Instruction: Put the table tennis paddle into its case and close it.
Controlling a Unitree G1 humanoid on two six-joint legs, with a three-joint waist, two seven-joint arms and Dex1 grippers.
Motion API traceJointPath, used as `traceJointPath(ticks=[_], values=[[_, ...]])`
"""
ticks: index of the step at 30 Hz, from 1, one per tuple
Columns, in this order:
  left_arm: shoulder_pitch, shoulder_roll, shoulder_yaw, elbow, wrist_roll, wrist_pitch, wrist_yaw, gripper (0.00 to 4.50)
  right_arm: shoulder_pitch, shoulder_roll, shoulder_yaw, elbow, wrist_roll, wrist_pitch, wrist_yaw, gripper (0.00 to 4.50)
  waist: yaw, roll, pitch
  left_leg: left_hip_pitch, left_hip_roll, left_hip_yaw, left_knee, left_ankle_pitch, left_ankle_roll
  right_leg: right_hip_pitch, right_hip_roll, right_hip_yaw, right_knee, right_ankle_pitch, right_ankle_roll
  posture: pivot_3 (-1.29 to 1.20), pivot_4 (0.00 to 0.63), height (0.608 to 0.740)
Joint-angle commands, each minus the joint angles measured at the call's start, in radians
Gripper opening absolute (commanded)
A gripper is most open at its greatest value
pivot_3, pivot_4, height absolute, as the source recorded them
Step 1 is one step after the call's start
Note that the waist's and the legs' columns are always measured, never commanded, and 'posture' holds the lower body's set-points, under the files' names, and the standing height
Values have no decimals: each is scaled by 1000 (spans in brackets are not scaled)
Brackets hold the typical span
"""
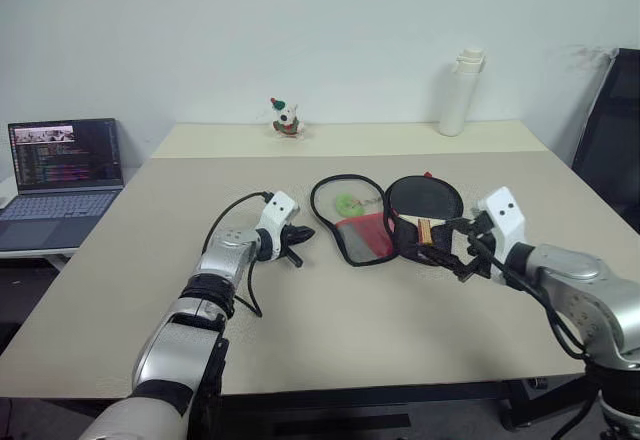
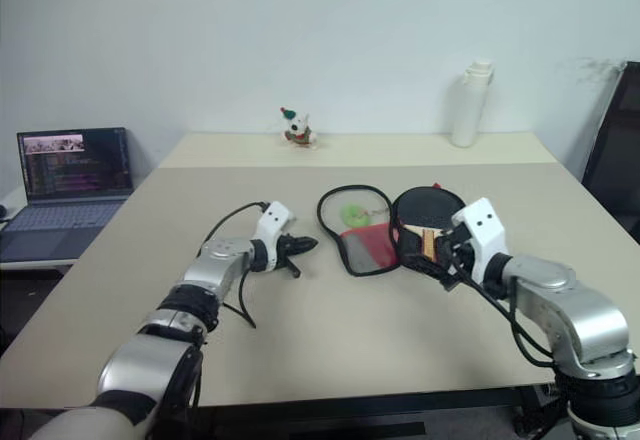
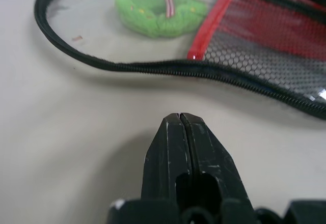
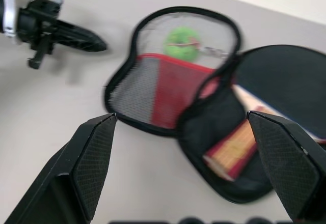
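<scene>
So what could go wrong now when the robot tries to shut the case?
The paddle lies in one half of the open case, handle near the edge, so the zip might snag on it. The left gripper is shut beside the mesh flap, holding nothing, so it may just push the flap away instead of folding it over.

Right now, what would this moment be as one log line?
left tool shut, empty | right tool open | paddle in open case
</scene>
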Motion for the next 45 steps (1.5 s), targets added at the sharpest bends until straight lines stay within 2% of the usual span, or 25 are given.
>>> traceJointPath(ticks=[1, 19, 26, 32, 38, 45], values=[[-54, -30, 19, 67, 17, -54, 24, 23, 17, -21, -36, -26, 3, -18, 2, 4500, 1, -1, 0, 0, 0, 0, 0, 0, 0, 0, 0, 0, 0, 0, 0, 0, 150, 740], [-214, -225, 85, 208, 36, -80, 81, 23, 108, -30, -110, -112, 20, 20, -47, 4500, 2, -2, 1, 0, -1, 0, 1, 0, 0, 0, 0, 0, 0, 0, 1, 0, 150, 740], [-371, -348, 100, 222, 43, -97, 73, 23, 147, -40, -171, -153, 33, 61, -68, 4500, 12, -2, 1, -2, -3, 0, 1, 0, 0, 0, 0, 0, -1, 0, 2, 0, 150, 740], [-404, -432, 93, 236, 75, -110, 82, 23, 180, -40, -213, -202, 50, 102, -99, 4500, 12, -2, 1, -1, -3, 1, 1, 0, 0, 0, 1, 1, -1, 0, 2, 0, 150, 740], [-374, -394, 124, 224, 60, -117, 40, 23, 177, -23, -219, -188, 49, 108, -124, 4500, -1, -2, 1, 1, -2, 1, 1, 0, 0, 0, 2, 2, 1, 0, 2, 0, 150, 740], [-278, -262, 179, 161, 8, -122, -88, 23, 23, 61, -140, 37, 7, 52, -170, 4500, -8, -2, 1, 2, -2, 3, 1, 0, 0, 0, 2, 3, 2, 0, 2, 0, 150, 740]])
